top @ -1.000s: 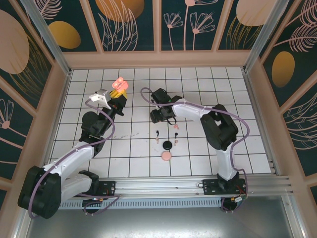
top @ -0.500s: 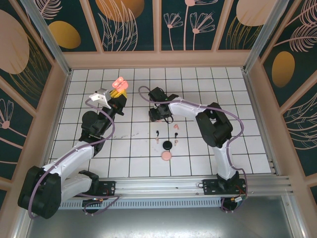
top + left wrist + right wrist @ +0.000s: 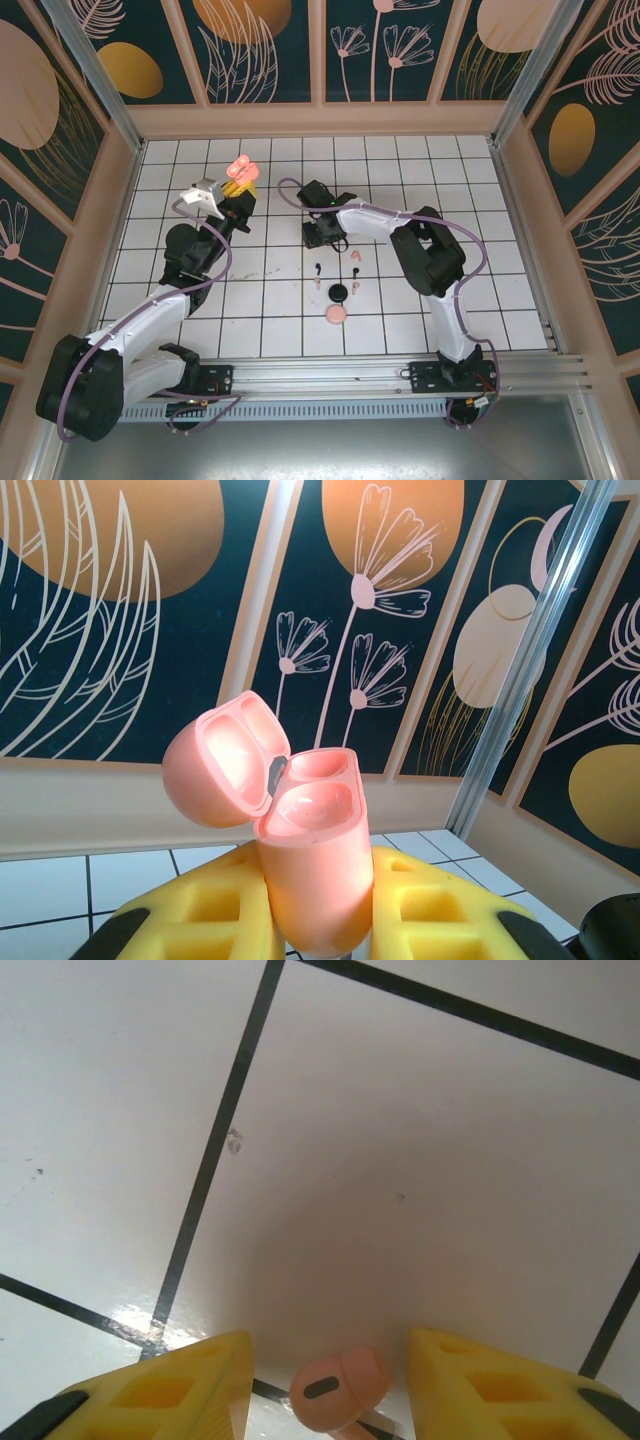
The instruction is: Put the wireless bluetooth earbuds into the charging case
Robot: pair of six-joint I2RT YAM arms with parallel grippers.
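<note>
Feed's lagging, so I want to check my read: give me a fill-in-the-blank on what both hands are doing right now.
The left hand grips a pink charging case whose lid is ____.
Between the fingers of the right hand lies a ____ earbud.
That earbud rests on a white ____.
Missing words: open; pink; tile.

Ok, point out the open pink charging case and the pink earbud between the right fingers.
open pink charging case (image 3: 315, 872), left wrist view, front of its body.
pink earbud (image 3: 345, 1382), right wrist view, its rounded head.
</note>
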